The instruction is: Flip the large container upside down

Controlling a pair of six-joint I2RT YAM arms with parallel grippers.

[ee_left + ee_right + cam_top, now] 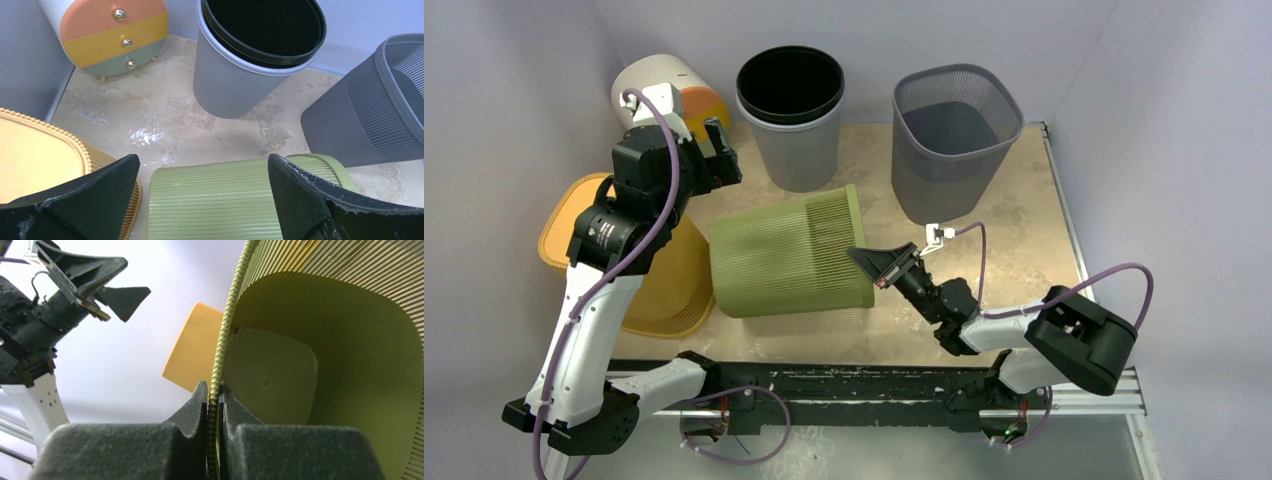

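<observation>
The large green ribbed container point(786, 255) lies on its side in the middle of the table, its open mouth facing right. My right gripper point(871, 264) is shut on its rim; in the right wrist view the two fingers point(196, 405) clamp the beaded rim edge point(220, 355), with the container's hollow inside point(320, 370) to the right. My left gripper point(720, 152) is open and empty, raised above the table behind the container's closed end. In the left wrist view the green container point(225, 200) lies below, between the fingers point(300, 195).
A yellow ribbed basket point(639, 255) stands upside down, left of the green container. A grey bin with a black liner point(792, 110) and a dark grey mesh bin point(949, 135) stand at the back. A small drawer unit point(674, 90) is at the back left.
</observation>
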